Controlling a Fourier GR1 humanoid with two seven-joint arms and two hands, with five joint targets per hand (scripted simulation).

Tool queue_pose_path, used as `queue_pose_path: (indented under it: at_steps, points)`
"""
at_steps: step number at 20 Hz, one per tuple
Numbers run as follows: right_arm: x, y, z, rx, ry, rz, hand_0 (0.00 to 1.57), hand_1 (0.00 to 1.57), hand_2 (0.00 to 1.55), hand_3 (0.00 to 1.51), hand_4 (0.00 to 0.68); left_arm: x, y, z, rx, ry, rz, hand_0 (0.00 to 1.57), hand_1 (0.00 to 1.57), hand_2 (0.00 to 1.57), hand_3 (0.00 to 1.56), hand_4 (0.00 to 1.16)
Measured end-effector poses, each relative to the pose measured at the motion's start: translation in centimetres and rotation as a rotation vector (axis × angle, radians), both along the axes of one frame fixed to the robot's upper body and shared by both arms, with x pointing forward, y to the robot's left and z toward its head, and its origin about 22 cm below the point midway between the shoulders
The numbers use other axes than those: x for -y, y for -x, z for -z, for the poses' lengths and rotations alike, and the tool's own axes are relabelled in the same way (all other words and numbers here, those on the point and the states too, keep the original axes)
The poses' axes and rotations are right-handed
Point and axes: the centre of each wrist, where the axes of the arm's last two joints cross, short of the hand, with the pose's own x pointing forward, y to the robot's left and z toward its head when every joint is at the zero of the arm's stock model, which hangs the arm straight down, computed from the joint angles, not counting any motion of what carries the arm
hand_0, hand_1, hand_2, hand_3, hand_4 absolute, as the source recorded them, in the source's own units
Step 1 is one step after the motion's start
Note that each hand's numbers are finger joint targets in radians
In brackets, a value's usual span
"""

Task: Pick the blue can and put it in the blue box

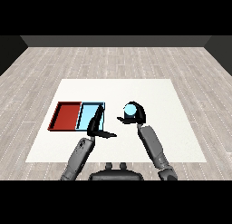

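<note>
The blue can [130,111] stands upright to the right of the trays, its pale round top showing. My right hand [137,114] is curled round it from behind and from the right. The light blue tray [86,114] lies left of the can, with the red tray [67,115] against its left side. My left hand [96,124] hovers over the blue tray's near right corner, fingers straight and thumb stretched out to the right. It holds nothing.
The white table [154,91] stretches out around the trays, with a wooden floor beyond its edges. Both grey forearms come in from the lower corners.
</note>
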Motion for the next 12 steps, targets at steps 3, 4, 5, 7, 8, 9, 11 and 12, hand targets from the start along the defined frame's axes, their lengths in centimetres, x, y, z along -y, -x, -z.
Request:
queue_pose_path:
  at_steps: [3, 4, 5, 7, 8, 9, 11, 12]
  points:
    - [-0.9, 0.1, -0.4, 0.008, -0.011, -0.018, 1.45, 1.45, 1.46, 1.37, 0.55, 0.7, -0.1, 0.1, -0.011, -0.003, 0.012, 0.0, 0.0, 0.0, 0.0, 0.0]
    - [-1.3, 0.4, -0.5, 0.005, -0.009, -0.022, 1.44, 1.44, 1.46, 1.37, 0.551, 1.2, 0.0, 0.2, -0.012, -0.004, 0.01, 0.0, 0.0, 0.0, 0.0, 0.0]
    - [-1.7, 0.5, -0.7, 0.003, -0.009, -0.025, 1.44, 1.44, 1.46, 1.37, 0.554, 1.5, -0.7, 0.3, -0.012, -0.008, 0.011, 0.0, 0.0, 0.0, 0.0, 0.0]
    - [-1.9, 0.0, -0.6, -0.002, -0.01, -0.037, 1.44, 1.44, 1.46, 1.36, 0.553, 1.7, -0.3, 0.6, -0.025, -0.016, 0.017, 0.0, 0.0, 0.0, 0.0, 0.0]
    - [-2.0, 0.1, -0.4, 0.002, -0.017, -0.038, 1.43, 1.43, 1.46, 1.37, 0.558, 2.0, -0.3, 0.8, -0.026, -0.015, 0.019, 0.0, 0.0, 0.0, 0.0, 0.0]
    - [-2.3, 0.3, -0.4, 0.003, -0.018, -0.041, 1.43, 1.43, 1.46, 1.37, 0.559, 2.3, -0.6, 0.8, -0.037, -0.018, 0.022, 0.0, 0.0, 0.0, 0.0, 0.0]
    - [-2.9, 0.2, -0.9, 0.001, -0.024, -0.054, 1.42, 1.42, 1.46, 1.37, 0.56, 2.7, -0.6, 1.3, -0.053, -0.016, 0.024, 0.0, 0.0, 0.0, 0.0, 0.0]
    - [-3.0, 0.2, -0.9, 0.001, -0.028, -0.061, 1.43, 1.43, 1.46, 1.38, 0.557, 3.0, -0.5, 1.4, -0.054, -0.017, 0.027, 0.0, 0.0, 0.0, 0.0, 0.0]
